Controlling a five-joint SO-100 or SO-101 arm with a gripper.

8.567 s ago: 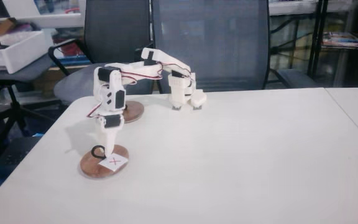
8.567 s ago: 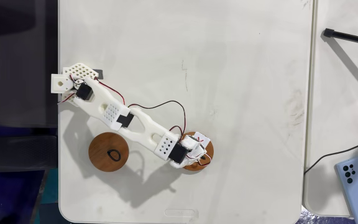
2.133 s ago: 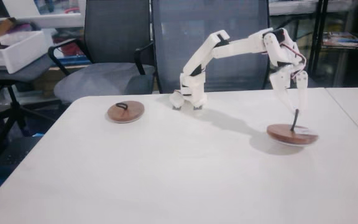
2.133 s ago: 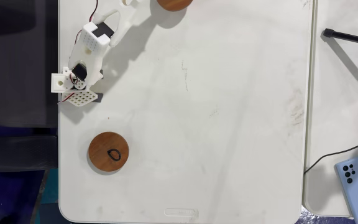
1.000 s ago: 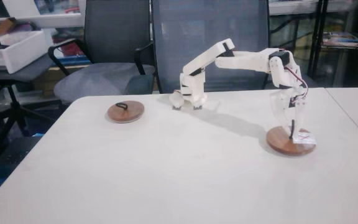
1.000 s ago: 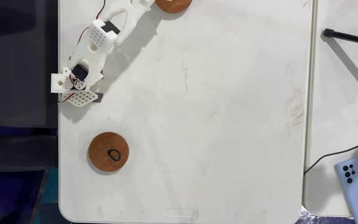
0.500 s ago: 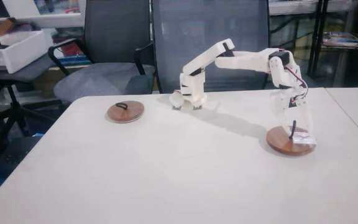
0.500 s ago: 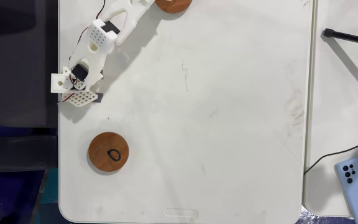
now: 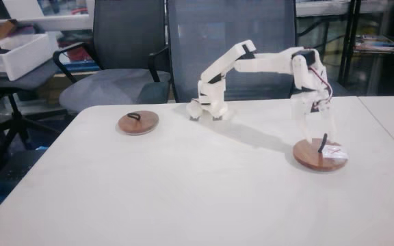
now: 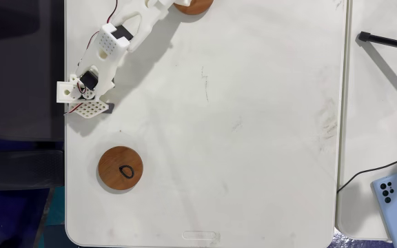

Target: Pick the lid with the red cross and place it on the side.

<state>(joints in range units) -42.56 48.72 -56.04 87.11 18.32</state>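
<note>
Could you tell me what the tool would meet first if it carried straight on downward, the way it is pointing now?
Most likely the lid with the red cross. In a fixed view the tool points down just above it, open, its fingers either side of the black loop handle. Depth is uncertain from this angle.

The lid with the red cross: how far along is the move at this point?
Mostly done. The lid with the red cross lies flat on the white table, at the right side of this fixed view, far from the plain brown lid. In hand: the pincer hangs open just above its black loop handle, not gripping it. Left: pulling the arm away.
</note>
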